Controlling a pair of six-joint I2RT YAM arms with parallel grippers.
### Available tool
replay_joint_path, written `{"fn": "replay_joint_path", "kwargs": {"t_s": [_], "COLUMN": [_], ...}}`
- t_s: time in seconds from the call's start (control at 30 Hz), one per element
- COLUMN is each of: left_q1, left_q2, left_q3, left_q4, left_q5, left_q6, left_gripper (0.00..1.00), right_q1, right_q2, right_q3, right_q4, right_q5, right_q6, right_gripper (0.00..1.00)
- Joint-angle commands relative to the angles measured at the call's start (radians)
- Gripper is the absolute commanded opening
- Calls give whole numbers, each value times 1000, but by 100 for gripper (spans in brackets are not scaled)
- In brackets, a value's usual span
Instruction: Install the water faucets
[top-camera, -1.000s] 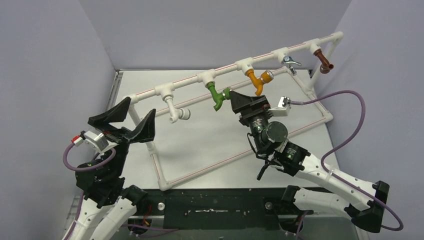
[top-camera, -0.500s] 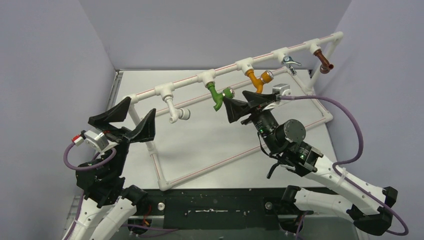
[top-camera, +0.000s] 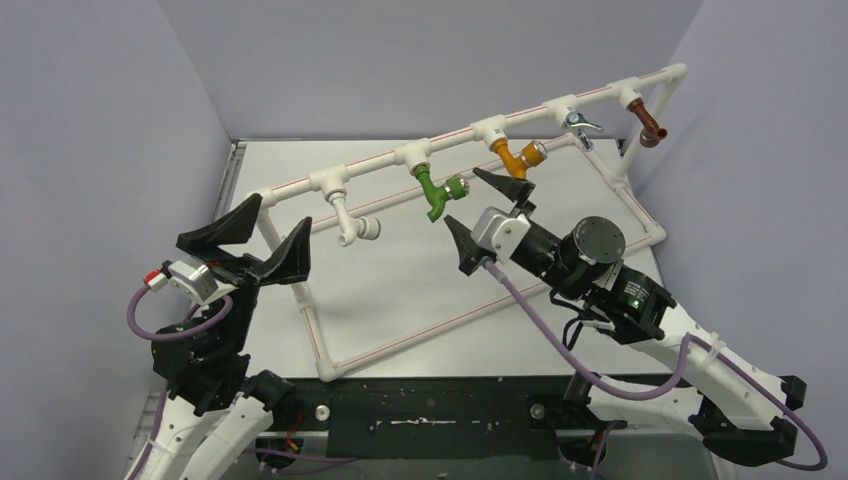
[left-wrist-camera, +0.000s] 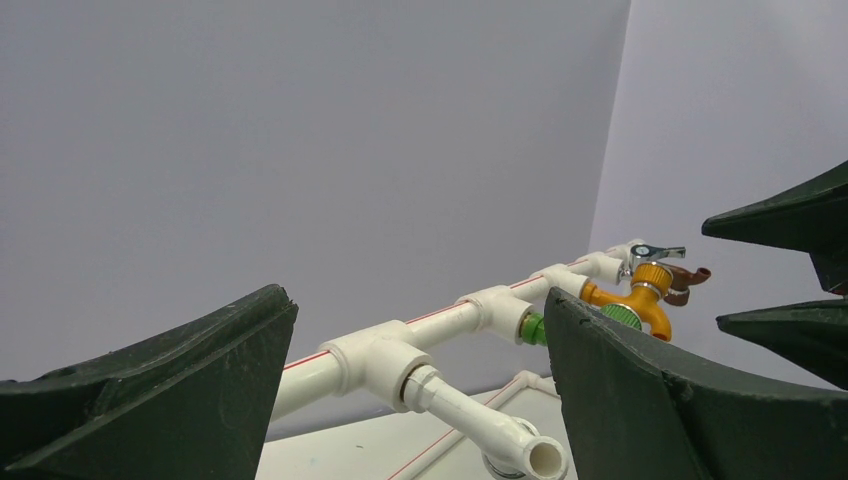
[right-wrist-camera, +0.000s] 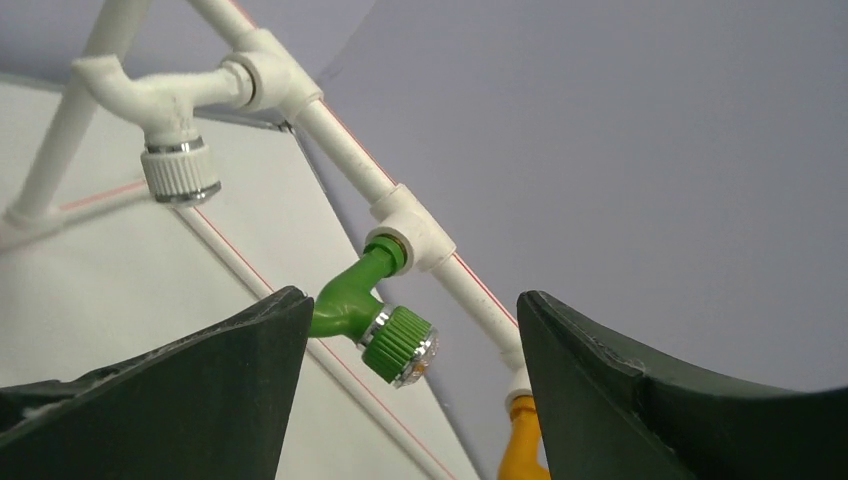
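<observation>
Five faucets hang from the white pipe frame's (top-camera: 375, 165) top rail: white (top-camera: 352, 222), green (top-camera: 437, 195), orange (top-camera: 518, 158), silver (top-camera: 578, 124) and brown (top-camera: 650, 126). My right gripper (top-camera: 478, 215) is open and empty just right of the green faucet, not touching it. In the right wrist view the green faucet (right-wrist-camera: 365, 310) and its ribbed knob sit between the spread fingers (right-wrist-camera: 220, 390), with the white faucet (right-wrist-camera: 175, 160) and the orange faucet (right-wrist-camera: 525, 450) beside it. My left gripper (top-camera: 262, 238) is open and empty near the frame's left post. The left wrist view has the white faucet (left-wrist-camera: 470, 410) ahead.
The frame's lower pipes (top-camera: 470, 315) with red stripes lie on the grey table. Grey walls close in the left, back and right. A purple cable (top-camera: 545, 325) loops from the right wrist. The right gripper's fingers (left-wrist-camera: 790, 220) show at the left wrist view's right edge.
My right gripper has come off the green faucet's knob, rolled about its wrist and stayed open, and the right arm has swung rightward. The left arm has not moved.
</observation>
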Motion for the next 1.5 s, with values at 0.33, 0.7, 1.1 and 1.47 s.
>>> {"fn": "replay_joint_path", "kwargs": {"t_s": [0.33, 0.7, 1.1, 1.47], "left_q1": [-2, -4, -8, -10], "left_q2": [-2, -4, -7, -4], "left_q3": [13, 13, 15, 12], "left_q4": [20, 19, 20, 20], "left_q5": [-2, -3, -3, -4], "left_q6": [10, 13, 13, 13], "left_gripper": [94, 94, 94, 94], "right_q1": [94, 192, 181, 133], "right_q2": [95, 139, 213, 245], "right_q3": [77, -107, -234, -296], "right_q4": [-247, 79, 406, 542], "right_q5": [261, 503, 509, 473], "right_q6": [-738, -1043, -1105, -1080], "right_gripper": [78, 78, 68, 60]}}
